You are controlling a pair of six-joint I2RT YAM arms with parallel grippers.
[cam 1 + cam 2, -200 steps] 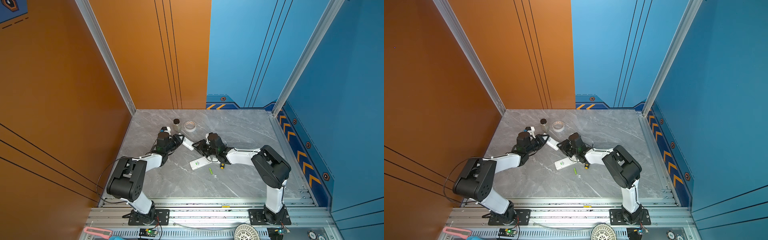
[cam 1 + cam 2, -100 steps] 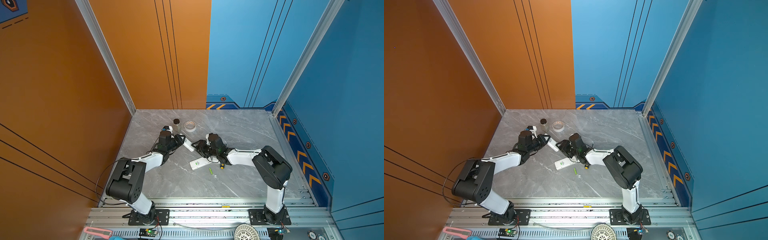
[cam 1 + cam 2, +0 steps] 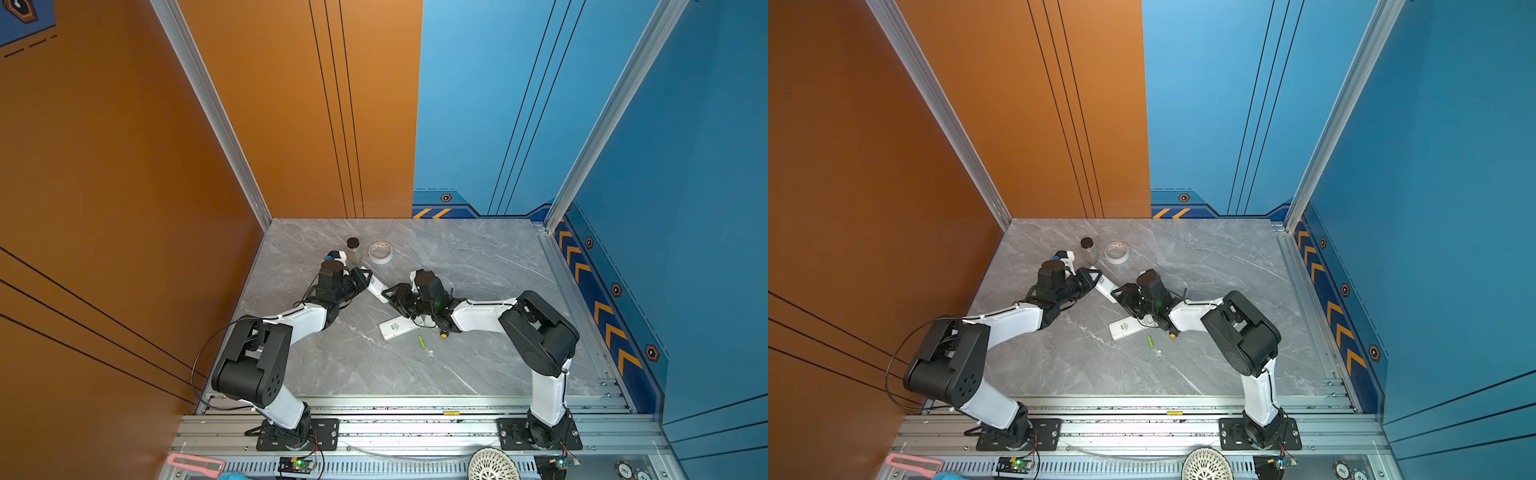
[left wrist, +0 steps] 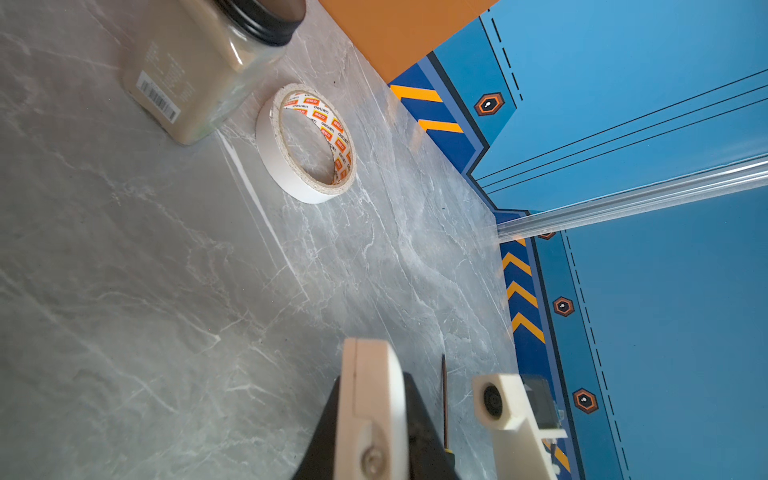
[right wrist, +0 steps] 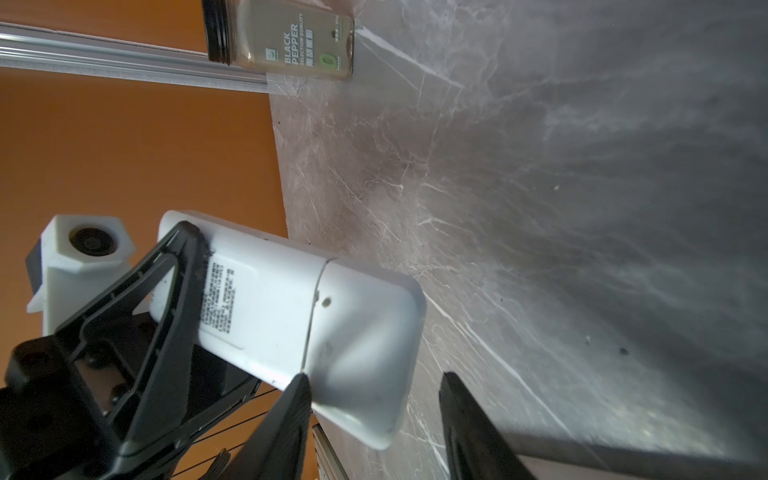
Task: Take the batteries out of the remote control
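White remote [image 5: 286, 307] sat clamped in your left gripper [image 3: 367, 280]; right gripper [image 5: 374, 377] jaws stood apart at its end, maybe touching.

The jar [image 5: 297, 43] is labelled "BLACK PEPPER" and "SELECTION QUALITY"; another face carries a barcode. The tape roll [image 4: 268, 145] at its 3 o'clock has orange brand marks inside the core, and the remote [image 5: 266, 299] fine print, both too small to read.
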